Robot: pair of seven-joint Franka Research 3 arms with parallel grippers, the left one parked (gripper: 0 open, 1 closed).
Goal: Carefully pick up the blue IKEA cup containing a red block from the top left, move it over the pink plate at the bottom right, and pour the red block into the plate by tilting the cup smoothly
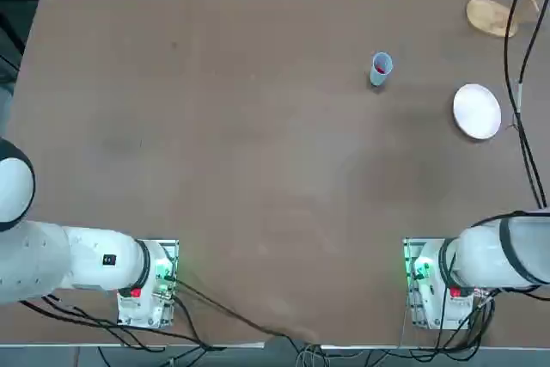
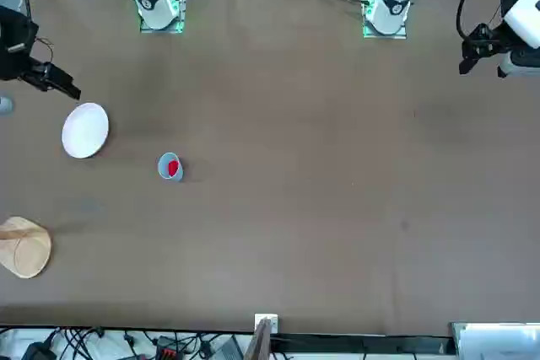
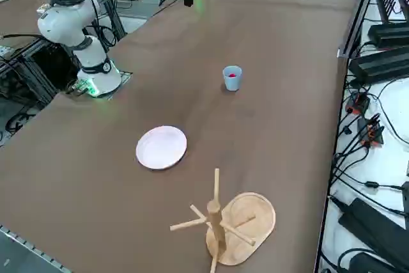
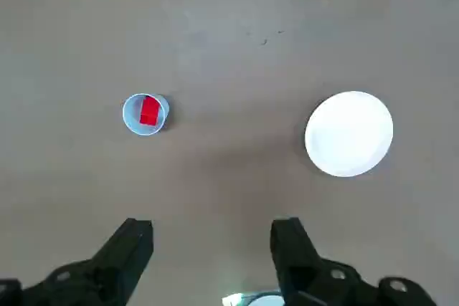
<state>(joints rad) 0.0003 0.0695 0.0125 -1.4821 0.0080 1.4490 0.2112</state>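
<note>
The blue cup (image 4: 132, 114) stands upright on the worktop (image 1: 215, 169), the red block (image 4: 149, 110) inside, apart from the pale plate (image 4: 349, 134). The right hand (image 4: 211, 245), fingers spread and holding nothing, is well apart from the plate. Grasping, carrying to the plate and pouring all remain.

No text, labels, brands, numbers or signs legible in any view.
</note>
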